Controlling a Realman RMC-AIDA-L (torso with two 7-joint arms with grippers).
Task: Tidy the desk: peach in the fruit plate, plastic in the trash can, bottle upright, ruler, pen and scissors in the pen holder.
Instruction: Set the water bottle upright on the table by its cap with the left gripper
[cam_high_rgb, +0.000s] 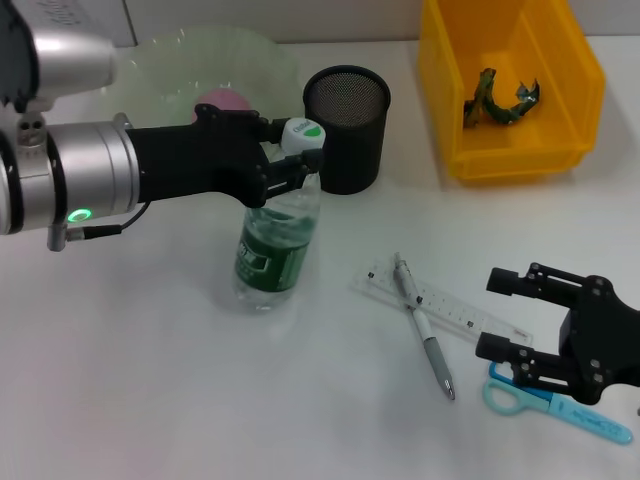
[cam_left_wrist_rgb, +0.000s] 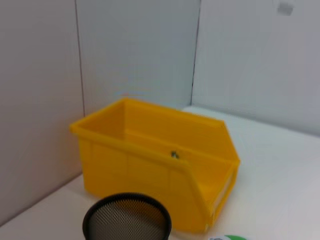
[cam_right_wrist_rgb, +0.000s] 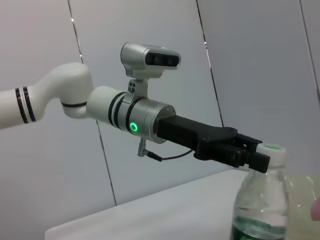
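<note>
A clear bottle (cam_high_rgb: 275, 245) with a green label and white cap is held tilted by my left gripper. My left gripper (cam_high_rgb: 295, 160) is shut on its neck just under the cap; the right wrist view shows this too (cam_right_wrist_rgb: 250, 155). A pink peach (cam_high_rgb: 222, 99) lies in the clear fruit plate (cam_high_rgb: 170, 70). The black mesh pen holder (cam_high_rgb: 347, 125) stands right behind the bottle. A ruler (cam_high_rgb: 450, 305) and pen (cam_high_rgb: 425, 330) lie crossed on the table. Blue scissors (cam_high_rgb: 545, 400) lie by my right gripper (cam_high_rgb: 510, 315), which is open and empty. Green plastic (cam_high_rgb: 497, 103) lies in the yellow bin (cam_high_rgb: 510, 90).
The yellow bin (cam_left_wrist_rgb: 160, 165) and the pen holder (cam_left_wrist_rgb: 127, 222) show ahead in the left wrist view, against grey wall panels. The white table stretches to the front left of the bottle.
</note>
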